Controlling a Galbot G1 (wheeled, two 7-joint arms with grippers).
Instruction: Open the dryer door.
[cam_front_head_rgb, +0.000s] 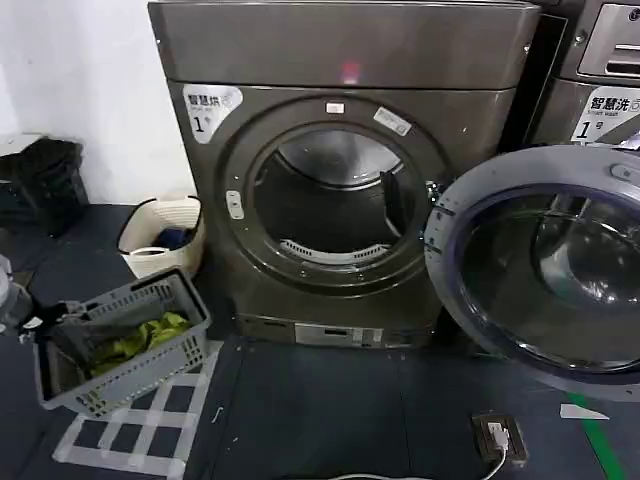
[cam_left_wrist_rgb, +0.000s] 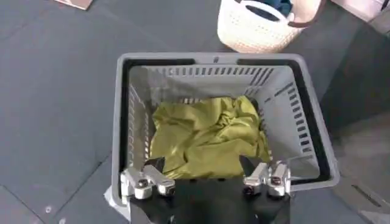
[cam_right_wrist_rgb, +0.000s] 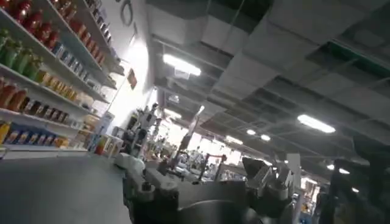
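— Where does the dryer door (cam_front_head_rgb: 545, 265) stand?

— Swung wide to the machine's right side, hinged at the edge of the drum mouth (cam_front_head_rgb: 333, 195). Its grey plastic inner rim faces the head camera, round and smooth, with dark tinted glass in the centre. The door's far edge runs off the frame, in front of the neighbouring machine (cam_front_head_rgb: 600, 70).

— And the room around it?

— The dark floor (cam_front_head_rgb: 330, 400) in front of the dryer lies open. A small plug box (cam_front_head_rgb: 499, 438) with a white cable sits on the floor below the door's lower edge. To the left, a slatted grey basket (cam_front_head_rgb: 120, 340) holds crumpled yellow-green cloth (cam_left_wrist_rgb: 207, 137) — beyond it a cream woven tub (cam_front_head_rgb: 163, 235) rests close against the dryer's side.

— The tools?

— The left tool (cam_left_wrist_rgb: 207, 181) hangs over the near rim of the grey basket, its metal fingertips set well apart and holding nothing. The right tool (cam_right_wrist_rgb: 207, 182) points upward toward ceiling lights and store shelves (cam_right_wrist_rgb: 36, 73); its fingers also stand apart, empty.
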